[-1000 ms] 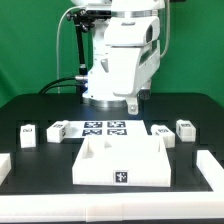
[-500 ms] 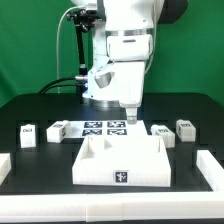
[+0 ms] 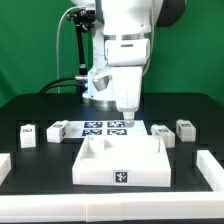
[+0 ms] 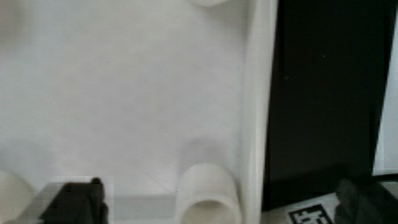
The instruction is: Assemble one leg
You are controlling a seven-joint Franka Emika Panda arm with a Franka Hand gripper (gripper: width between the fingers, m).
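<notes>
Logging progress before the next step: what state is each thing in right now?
Gripper: open, empty, above the panel's rear edge.
Panel: flat on the table, no leg fitted.
Legs at the exterior view's left: loose on the table, not gripped.
Legs at the exterior view's right: loose on the table, not gripped.

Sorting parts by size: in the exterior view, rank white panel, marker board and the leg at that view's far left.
1. White panel
2. Marker board
3. Leg
The panel is nearest the camera, which exaggerates its lead.
</notes>
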